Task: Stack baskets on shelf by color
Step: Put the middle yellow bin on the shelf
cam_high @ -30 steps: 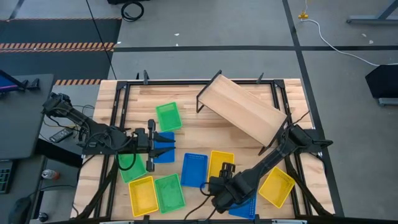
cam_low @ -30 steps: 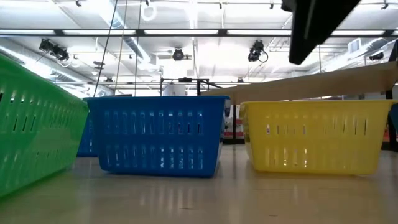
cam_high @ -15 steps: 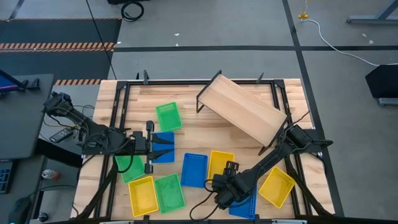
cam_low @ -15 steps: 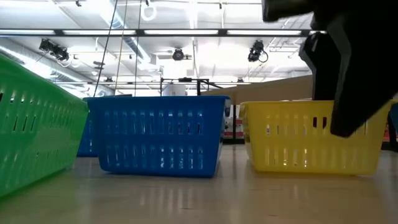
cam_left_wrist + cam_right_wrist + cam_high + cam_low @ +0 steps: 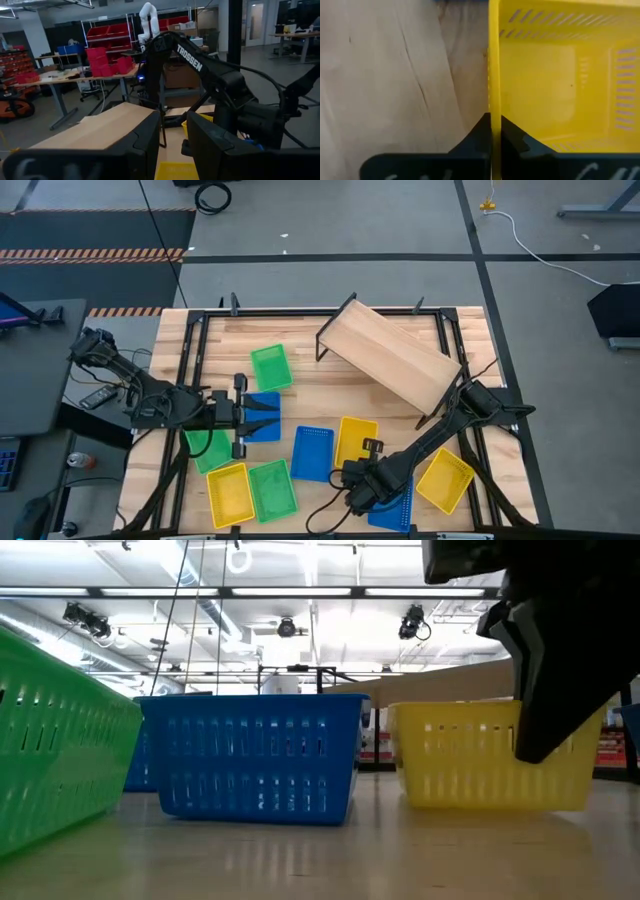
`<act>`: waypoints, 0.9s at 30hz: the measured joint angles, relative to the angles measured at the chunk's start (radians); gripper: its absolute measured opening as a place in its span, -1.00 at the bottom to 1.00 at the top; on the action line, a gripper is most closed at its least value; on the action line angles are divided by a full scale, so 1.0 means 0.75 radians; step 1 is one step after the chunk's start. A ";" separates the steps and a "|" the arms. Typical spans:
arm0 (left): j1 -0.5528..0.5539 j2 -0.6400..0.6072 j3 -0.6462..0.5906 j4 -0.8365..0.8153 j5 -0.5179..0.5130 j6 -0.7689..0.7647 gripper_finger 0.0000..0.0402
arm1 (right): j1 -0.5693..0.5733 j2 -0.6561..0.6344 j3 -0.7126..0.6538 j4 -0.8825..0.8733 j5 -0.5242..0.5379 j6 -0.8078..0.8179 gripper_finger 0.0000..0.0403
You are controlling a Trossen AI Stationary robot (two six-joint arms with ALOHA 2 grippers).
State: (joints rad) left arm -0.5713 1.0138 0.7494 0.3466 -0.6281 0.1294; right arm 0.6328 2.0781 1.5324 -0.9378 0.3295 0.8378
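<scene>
My left gripper hovers over the left half of the table, its fingers parted a little with nothing between them, above a blue basket. Around it lie a green basket farther back, another green one under my left arm, and a yellow basket beside a third green basket at the front edge. Toward the middle sits a second blue basket. Just right of it, my right gripper pinches the side wall of a yellow basket; my fingers press the thin rim from both sides. A third blue basket lies under my right arm, and a last yellow basket farther right. The shelf stands tilted at the back right, bare of baskets.
</scene>
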 joint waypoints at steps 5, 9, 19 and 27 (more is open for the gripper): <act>0.001 0.000 0.000 0.000 0.000 0.086 -0.48 | -0.020 -0.001 0.116 -0.122 0.015 -0.007 -0.96; 0.001 0.000 0.000 0.003 0.000 0.088 -0.48 | -0.040 -0.001 0.298 -0.377 0.053 -0.015 -0.94; 0.001 0.000 -0.001 0.002 0.000 0.089 -0.48 | -0.090 -0.050 0.619 -0.814 0.245 0.034 -0.95; 0.000 0.000 -0.001 0.001 0.000 0.088 -0.48 | -0.130 -0.135 0.550 -0.841 0.299 0.082 -0.95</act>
State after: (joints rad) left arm -0.5713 1.0138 0.7489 0.3476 -0.6281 0.1951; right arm 0.5349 1.9767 1.9449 -1.5686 0.5538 0.8991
